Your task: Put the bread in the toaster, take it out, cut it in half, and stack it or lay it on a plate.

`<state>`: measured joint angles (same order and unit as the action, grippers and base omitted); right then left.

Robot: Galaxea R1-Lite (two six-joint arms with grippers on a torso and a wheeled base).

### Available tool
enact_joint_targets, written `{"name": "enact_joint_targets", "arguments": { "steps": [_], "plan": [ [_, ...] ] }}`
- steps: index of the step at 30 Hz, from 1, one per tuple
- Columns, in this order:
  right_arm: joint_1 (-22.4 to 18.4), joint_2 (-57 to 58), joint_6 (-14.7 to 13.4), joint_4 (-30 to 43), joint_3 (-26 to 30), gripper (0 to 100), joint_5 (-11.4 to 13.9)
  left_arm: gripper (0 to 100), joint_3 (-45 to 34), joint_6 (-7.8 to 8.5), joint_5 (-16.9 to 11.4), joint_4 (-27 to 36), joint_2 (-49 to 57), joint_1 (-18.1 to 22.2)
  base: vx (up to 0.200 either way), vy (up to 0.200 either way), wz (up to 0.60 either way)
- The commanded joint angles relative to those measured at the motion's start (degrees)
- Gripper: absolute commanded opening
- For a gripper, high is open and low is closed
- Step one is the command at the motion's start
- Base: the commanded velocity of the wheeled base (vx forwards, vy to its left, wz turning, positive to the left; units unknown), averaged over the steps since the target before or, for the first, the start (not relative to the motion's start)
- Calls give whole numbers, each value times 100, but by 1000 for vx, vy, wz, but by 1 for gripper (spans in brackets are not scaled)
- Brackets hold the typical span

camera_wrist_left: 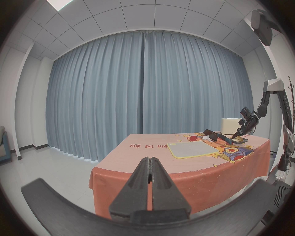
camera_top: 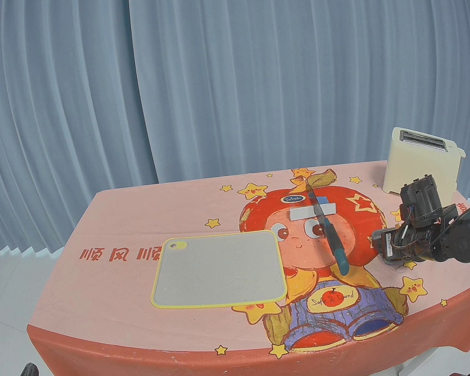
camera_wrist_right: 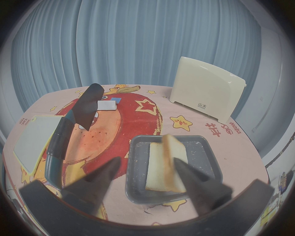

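Your R arm comes in low over the surface [camera_top: 138,218] on the near side of the toaster [camera_wrist_right: 206,89]. The wrist is bent so the R tool [camera_wrist_right: 147,160] points down at the tray [camera_wrist_right: 202,153]. R tool is wide, nothing gripped.

Bread [camera_wrist_right: 166,167] is in that tray, just in front of the toaster. One slice lies flat and a 2nd slice stands on edge on top of it, leaning a bit. Both sit btwn the R tool's fingers. The upright slice is right by one finger [camera_wrist_right: 196,184], but you can't tell if they touch. The other finger is clear of the bread, over the cloth beside the tray's rim. Tray holds the 2 slices.

Your L arm is well apart from the toaster and off the surface. L tool [camera_wrist_left: 150,181] faces the surface from beyond its end. L tool is narrow, fingers pressed together w/ just a slit btwn them, holding nothing.

Toaster stands upright, slot up. Knife [camera_top: 328,231] lies near it on the L-arm side, blade across a small white block [camera_top: 312,211]. Cutting board [camera_top: 218,269] lies flat just past the knife, farther from the toaster.
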<state>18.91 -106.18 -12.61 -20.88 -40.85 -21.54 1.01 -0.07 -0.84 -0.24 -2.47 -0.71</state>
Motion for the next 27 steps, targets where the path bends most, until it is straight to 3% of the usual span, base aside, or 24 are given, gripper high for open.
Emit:
{"name": "enact_joint_targets", "arguments": {
  "steps": [1,27],
  "plan": [
    [43,18,-5,-4,7,100,1,0,-101,-1,-4,-2,-7,0,0,0,0],
    [113,71,-14,-4,-2,100,10,0,-101,-1,-4,-2,-7,0,0,0,0]
  ]
}}
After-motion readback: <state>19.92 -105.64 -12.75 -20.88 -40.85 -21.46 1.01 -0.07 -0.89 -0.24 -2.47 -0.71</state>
